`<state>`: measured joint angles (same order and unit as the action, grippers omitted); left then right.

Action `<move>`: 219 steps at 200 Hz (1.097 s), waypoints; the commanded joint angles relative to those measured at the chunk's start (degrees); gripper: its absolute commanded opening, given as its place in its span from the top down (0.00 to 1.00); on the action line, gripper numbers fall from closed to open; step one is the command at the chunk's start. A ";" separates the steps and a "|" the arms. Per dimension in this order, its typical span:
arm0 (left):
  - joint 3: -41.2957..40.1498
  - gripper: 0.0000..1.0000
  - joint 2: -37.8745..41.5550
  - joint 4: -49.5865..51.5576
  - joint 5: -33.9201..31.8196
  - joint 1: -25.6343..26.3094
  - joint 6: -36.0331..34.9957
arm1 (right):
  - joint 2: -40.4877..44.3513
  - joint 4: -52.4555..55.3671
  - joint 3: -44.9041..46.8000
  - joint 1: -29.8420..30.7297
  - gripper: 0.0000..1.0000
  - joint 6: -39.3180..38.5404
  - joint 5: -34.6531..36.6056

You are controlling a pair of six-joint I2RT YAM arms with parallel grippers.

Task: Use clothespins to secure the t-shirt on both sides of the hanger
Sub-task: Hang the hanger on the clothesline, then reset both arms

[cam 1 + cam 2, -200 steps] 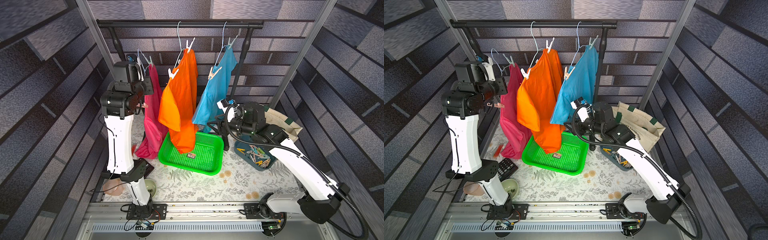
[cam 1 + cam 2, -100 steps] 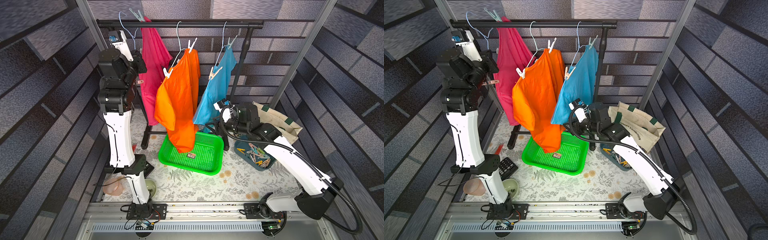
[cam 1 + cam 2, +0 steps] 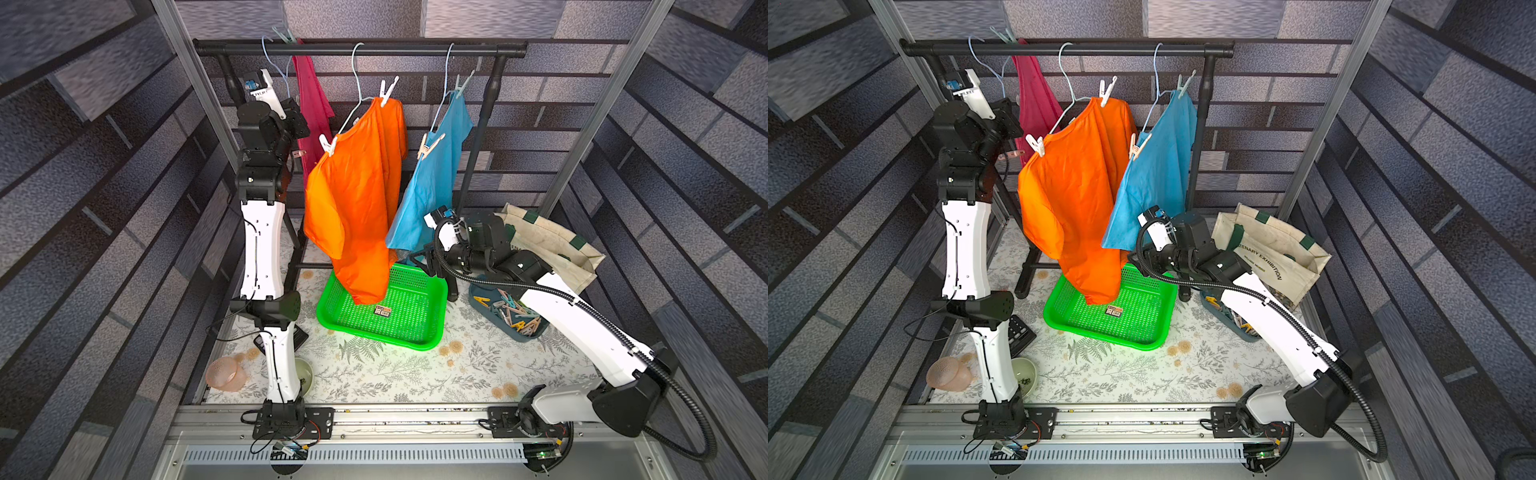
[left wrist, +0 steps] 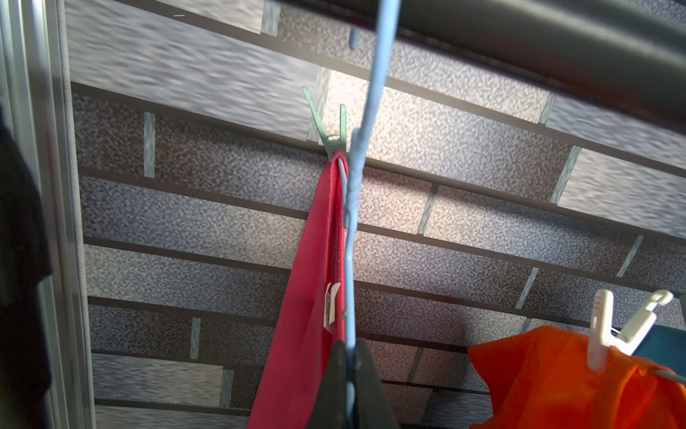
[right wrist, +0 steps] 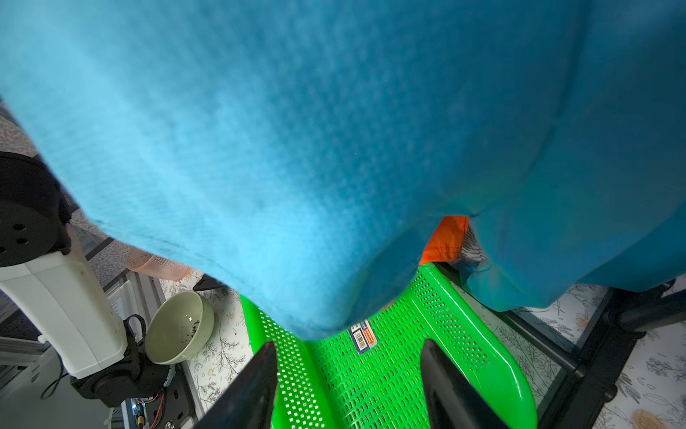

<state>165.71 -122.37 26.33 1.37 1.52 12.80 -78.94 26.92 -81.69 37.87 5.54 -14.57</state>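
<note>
Left gripper: we are finding it clenched on the hanger of pale blue wire. It is holding the hanger high, with the hook reaching up to the black rail.

Pink t-shirt: we are seeing it hanging from that hanger, with a mint clothespin pinching its upper end.

Right gripper: we are recording it released, with nothing between its fingers. It is hovering low over the green basket, and the hem of the blue t-shirt is draping just in front of it.

Clothespins: we are noting a loose heap lying in the dark blue tray on the worktop, beside the right arm.

Orange t-shirt and blue t-shirt: we are logging both hanging from the rail, each pinned at both shoulders.
</note>
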 commanded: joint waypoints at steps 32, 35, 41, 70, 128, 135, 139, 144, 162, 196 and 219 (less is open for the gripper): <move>2.83 0.76 0.25 2.06 -0.30 0.57 -0.65 | -0.73 -1.76 0.79 -0.33 0.38 1.18 0.35; 2.84 0.70 0.42 2.54 -0.51 0.63 -0.89 | -0.82 -1.78 0.83 -0.34 0.38 1.18 0.18; 2.86 0.57 0.90 3.56 -1.11 0.67 -1.32 | -0.87 -1.69 0.83 -0.34 0.38 1.15 0.07; 2.87 0.00 4.62 8.22 -7.53 1.30 -3.92 | -0.11 -1.52 1.14 -0.42 0.37 1.27 -0.36; 2.39 0.00 13.48 18.87 -16.53 2.18 -6.80 | 5.57 -1.67 2.53 -0.34 0.32 1.19 3.20; 2.18 0.00 14.68 20.53 -18.13 2.33 -7.20 | 6.69 -1.86 3.17 -0.34 0.30 1.15 4.31; 1.87 0.00 15.38 21.41 -18.92 2.43 -7.38 | 7.39 -1.99 3.58 -0.34 0.30 1.21 5.21; 1.25 0.00 16.34 22.28 -19.64 2.39 -7.66 | 8.27 -2.19 4.12 -0.34 0.29 1.22 6.19; -2.37 0.00 20.27 24.91 -21.76 2.25 -8.40 | 11.55 -2.81 6.39 -0.38 0.19 1.19 10.56; -19.16 0.00 32.24 24.01 -26.37 1.88 -9.33 | 17.92 -4.12 11.61 -0.34 0.00 0.74 21.47; -49.81 0.00 48.79 9.10 -26.77 1.31 -8.90 | 22.05 -6.22 17.03 -0.34 0.00 -0.26 30.84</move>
<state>137.62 -84.36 45.47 -22.41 3.46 5.17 -59.83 23.03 -69.28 37.76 6.33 3.90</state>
